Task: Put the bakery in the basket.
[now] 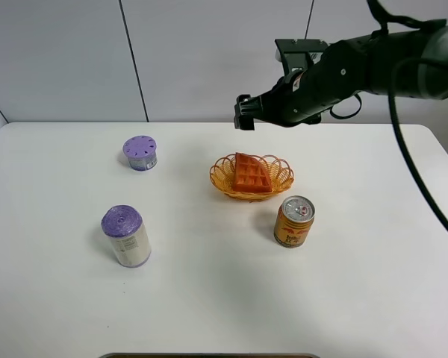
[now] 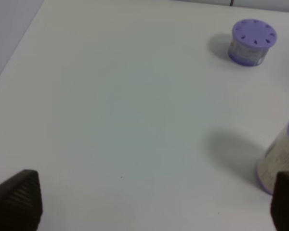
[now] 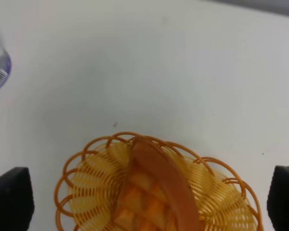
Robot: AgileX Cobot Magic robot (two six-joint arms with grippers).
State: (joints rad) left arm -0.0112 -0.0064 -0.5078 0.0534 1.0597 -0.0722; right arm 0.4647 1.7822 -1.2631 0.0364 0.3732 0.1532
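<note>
The orange-brown waffle wedge (image 1: 252, 174) lies inside the oval wicker basket (image 1: 222, 173) at the table's middle. It also shows in the right wrist view (image 3: 151, 192), resting in the basket (image 3: 89, 163). My right gripper (image 1: 244, 112) hangs in the air above and behind the basket, open and empty; its black fingertips (image 3: 9, 202) show far apart at the frame's lower corners. My left gripper (image 2: 149, 202) is open and empty over bare table at the left; only its fingertips (image 2: 19, 197) show. The left arm is out of the exterior view.
A gold-red drink can (image 1: 293, 221) stands just in front and right of the basket. A short purple-lidded jar (image 1: 140, 153) sits at the back left, also in the left wrist view (image 2: 252, 41). A taller purple-topped container (image 1: 125, 236) stands at the front left.
</note>
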